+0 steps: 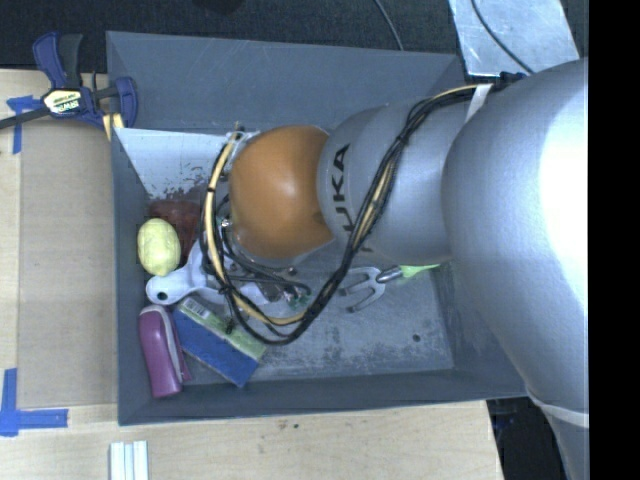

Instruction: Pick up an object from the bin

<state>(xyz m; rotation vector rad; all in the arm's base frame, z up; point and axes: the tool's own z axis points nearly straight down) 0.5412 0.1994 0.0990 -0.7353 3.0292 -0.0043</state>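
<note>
My gripper [266, 286] is low in the left half of the bin; a bit of its dark body shows among cables. Just left of it lies a white plastic piece [178, 286] with a round end. A flat blue block with a green edge [220, 344] lies below it, against the front wall. To the right, a small metal fork with a green handle [388, 277] rests on the bin floor. Whether anything is held I cannot tell.
A yellow lemon-shaped thing [158, 246] and a dark red lump [178, 211] lie by the left wall. A purple oblong thing [160, 352] sits in the front left corner. The arm and its orange cover hang over the bin's middle and right.
</note>
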